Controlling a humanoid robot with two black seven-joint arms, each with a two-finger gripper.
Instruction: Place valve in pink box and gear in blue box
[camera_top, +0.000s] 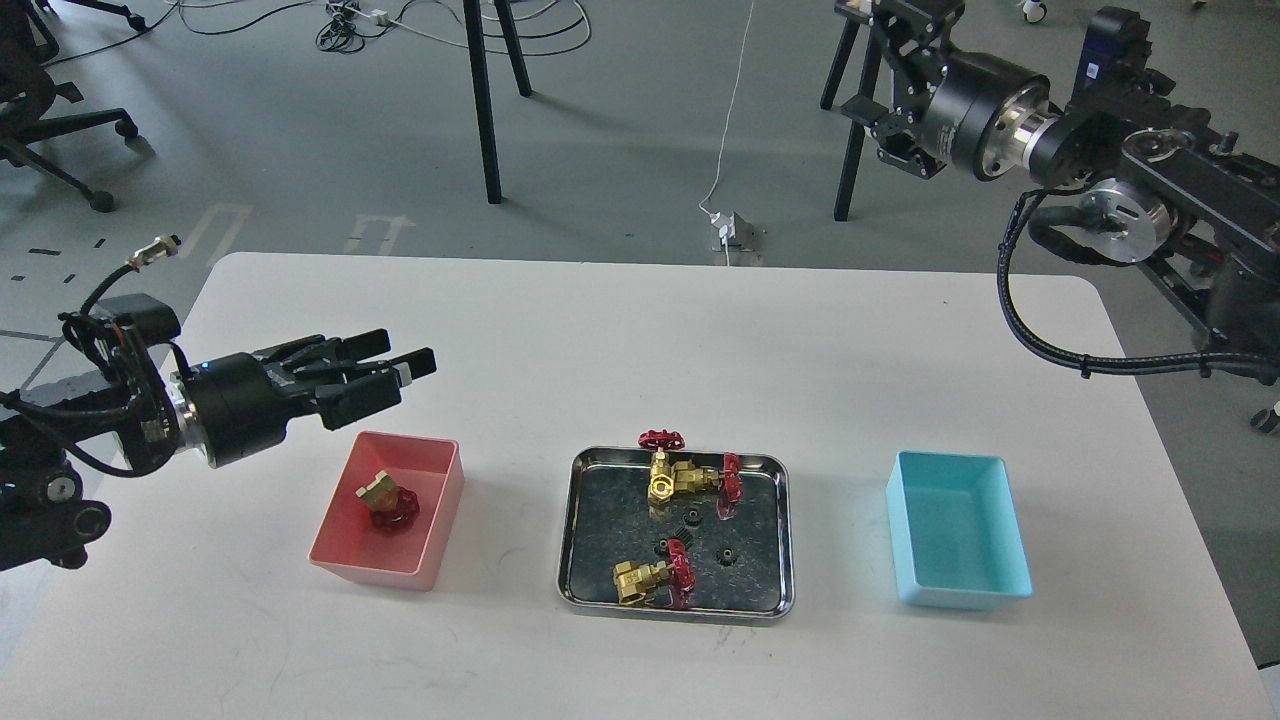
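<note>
The right arm (1100, 150) runs out of the picture at the right edge, and its gripper (905, 95) at the far end is dark and turned away, so its jaws cannot be told apart. The left arm (60, 440) is cut off by the left edge. The gears (728, 556) in the steel tray (570, 540) are too small for their teeth to be counted, and their dark reflections in the shiny floor make it hard to say how many lie there. The valve (385, 498) in the pink box (440, 520) lies partly on its handwheel, its far end hidden. The surface (600, 320) is cropped along the bottom edge.
</note>
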